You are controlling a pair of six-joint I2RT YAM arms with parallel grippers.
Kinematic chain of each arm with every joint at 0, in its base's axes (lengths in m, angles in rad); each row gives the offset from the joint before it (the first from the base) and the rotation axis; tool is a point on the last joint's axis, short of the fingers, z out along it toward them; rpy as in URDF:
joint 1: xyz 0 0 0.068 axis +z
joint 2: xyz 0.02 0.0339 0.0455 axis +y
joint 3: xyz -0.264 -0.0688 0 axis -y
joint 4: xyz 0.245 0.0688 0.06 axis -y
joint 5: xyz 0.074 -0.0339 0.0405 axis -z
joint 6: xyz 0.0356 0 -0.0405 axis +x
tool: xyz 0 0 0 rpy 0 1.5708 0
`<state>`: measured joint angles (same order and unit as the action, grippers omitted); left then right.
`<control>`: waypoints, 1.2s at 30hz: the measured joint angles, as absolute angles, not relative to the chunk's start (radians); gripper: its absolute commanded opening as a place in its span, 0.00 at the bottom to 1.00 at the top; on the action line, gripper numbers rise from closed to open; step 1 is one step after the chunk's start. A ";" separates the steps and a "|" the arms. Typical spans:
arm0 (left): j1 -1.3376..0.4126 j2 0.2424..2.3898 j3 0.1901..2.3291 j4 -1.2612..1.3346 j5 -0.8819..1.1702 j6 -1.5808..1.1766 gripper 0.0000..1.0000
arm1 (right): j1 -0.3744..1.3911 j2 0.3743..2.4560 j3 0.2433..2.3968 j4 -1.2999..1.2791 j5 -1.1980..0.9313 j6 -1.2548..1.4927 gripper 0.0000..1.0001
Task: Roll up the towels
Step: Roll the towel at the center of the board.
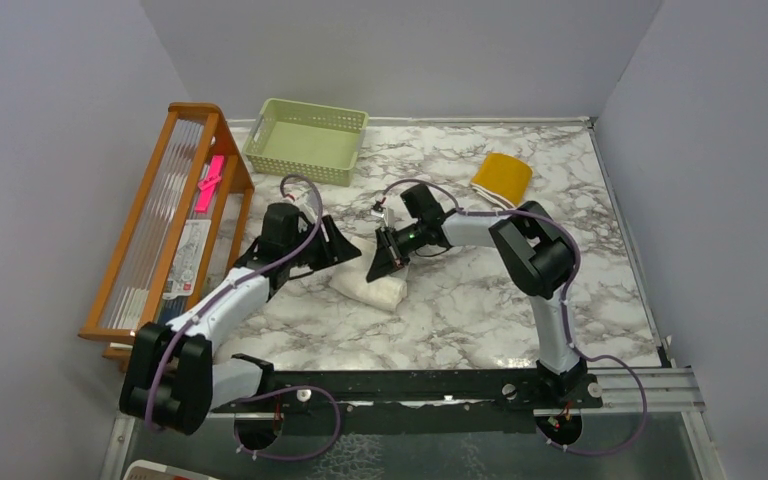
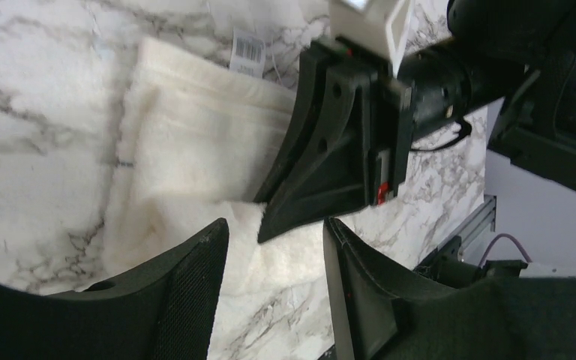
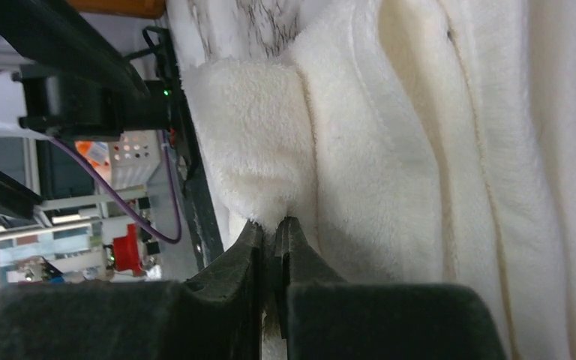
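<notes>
The cream-white towel (image 1: 372, 287) lies folded in the middle of the marble table; it also shows in the left wrist view (image 2: 187, 142) and the right wrist view (image 3: 390, 150). My right gripper (image 1: 383, 262) (image 3: 273, 225) is shut on a pinched fold at the towel's near edge. My left gripper (image 1: 338, 245) (image 2: 276, 244) is open, hovering just over the towel's left end, facing the right gripper with nothing between its fingers. The mustard-yellow towel (image 1: 501, 177) lies folded flat at the back right.
A pale green plastic basket (image 1: 306, 139) stands at the back, left of centre. A wooden rack (image 1: 165, 225) with clear panels and a pink item runs along the table's left side. A barcode tag (image 2: 248, 54) hangs from the white towel.
</notes>
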<state>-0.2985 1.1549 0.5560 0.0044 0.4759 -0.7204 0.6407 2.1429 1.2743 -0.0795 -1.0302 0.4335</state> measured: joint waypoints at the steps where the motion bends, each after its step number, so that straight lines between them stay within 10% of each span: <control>1: -0.299 1.188 0.592 -0.003 0.466 -0.714 0.46 | 0.640 2.141 1.276 -0.096 -1.028 0.403 0.01; 10: -0.296 1.461 0.734 0.063 0.495 -0.705 0.04 | 0.641 2.063 1.193 -0.162 -1.024 0.250 0.01; 36: -0.382 1.822 0.776 0.308 0.550 -0.822 0.00 | 0.640 2.017 1.238 -0.320 -1.021 0.073 0.01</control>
